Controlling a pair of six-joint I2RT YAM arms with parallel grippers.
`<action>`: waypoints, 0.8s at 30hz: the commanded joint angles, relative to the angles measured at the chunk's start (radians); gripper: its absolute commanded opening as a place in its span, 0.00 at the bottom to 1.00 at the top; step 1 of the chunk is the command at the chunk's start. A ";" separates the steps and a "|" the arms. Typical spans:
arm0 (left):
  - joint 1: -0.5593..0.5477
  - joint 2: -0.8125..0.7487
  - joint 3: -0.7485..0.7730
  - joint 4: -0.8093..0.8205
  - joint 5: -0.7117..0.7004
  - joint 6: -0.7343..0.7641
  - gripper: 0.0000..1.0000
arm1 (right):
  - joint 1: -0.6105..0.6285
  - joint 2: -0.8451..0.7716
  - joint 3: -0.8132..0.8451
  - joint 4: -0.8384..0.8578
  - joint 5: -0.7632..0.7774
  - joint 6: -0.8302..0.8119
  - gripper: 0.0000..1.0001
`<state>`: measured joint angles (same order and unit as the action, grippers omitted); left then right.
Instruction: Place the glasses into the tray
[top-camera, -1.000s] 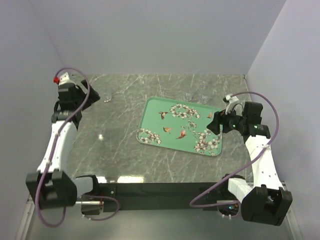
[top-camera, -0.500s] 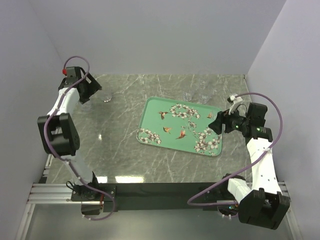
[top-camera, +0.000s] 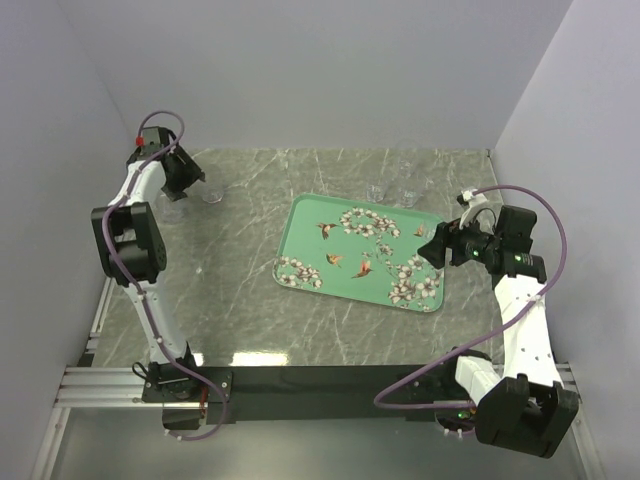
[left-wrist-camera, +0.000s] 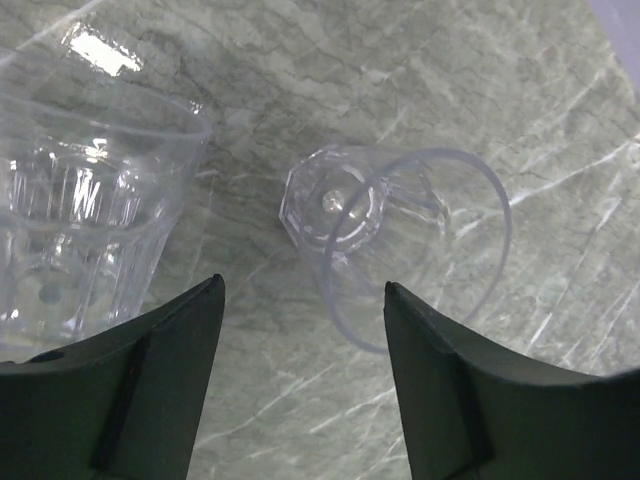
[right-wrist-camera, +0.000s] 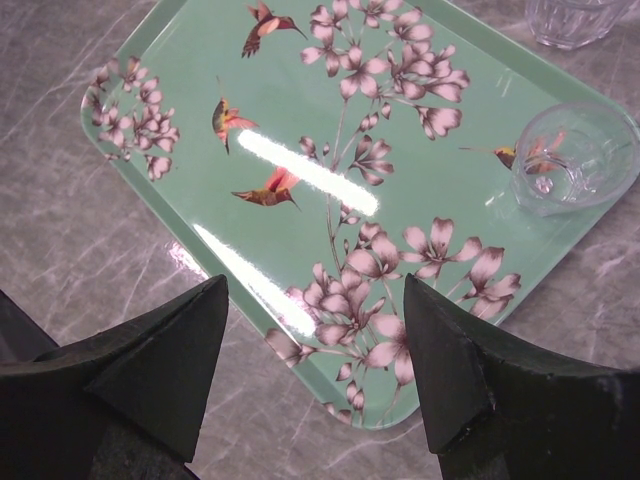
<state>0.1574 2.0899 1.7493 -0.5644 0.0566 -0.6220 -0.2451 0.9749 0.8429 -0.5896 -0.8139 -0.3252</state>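
Two clear glasses show in the left wrist view: one upright (left-wrist-camera: 90, 200) at the left, one lying on its side (left-wrist-camera: 400, 240), mouth toward the camera. My left gripper (left-wrist-camera: 303, 283) hovers open just short of them, nothing between its fingers; from above it (top-camera: 188, 180) is at the far left back. The mint-green tray (top-camera: 362, 252) lies right of centre. One glass (right-wrist-camera: 570, 155) stands in the tray's corner, another (right-wrist-camera: 570, 15) just outside its rim. My right gripper (right-wrist-camera: 315, 282) is open above the tray's right edge, holding nothing.
Two more clear glasses (top-camera: 378, 192) (top-camera: 408, 195) stand on the marble table behind the tray. White walls close in on the left, back and right. The left arm's cable (top-camera: 160, 120) loops above its wrist near the left wall.
The left arm has stretched down and back into the far left corner, bringing its gripper over the glasses there. The right arm has barely shifted.
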 joint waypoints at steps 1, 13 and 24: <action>0.001 0.022 0.070 -0.017 0.014 0.004 0.68 | -0.008 0.001 -0.005 0.017 -0.018 0.006 0.77; 0.001 0.078 0.093 -0.009 0.055 0.013 0.30 | -0.022 0.001 -0.007 0.017 -0.022 0.006 0.77; -0.001 -0.042 0.021 0.050 0.138 0.056 0.00 | -0.042 0.008 -0.005 0.013 -0.036 0.002 0.77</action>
<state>0.1581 2.1647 1.7935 -0.5724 0.1360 -0.5873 -0.2756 0.9806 0.8429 -0.5907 -0.8288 -0.3256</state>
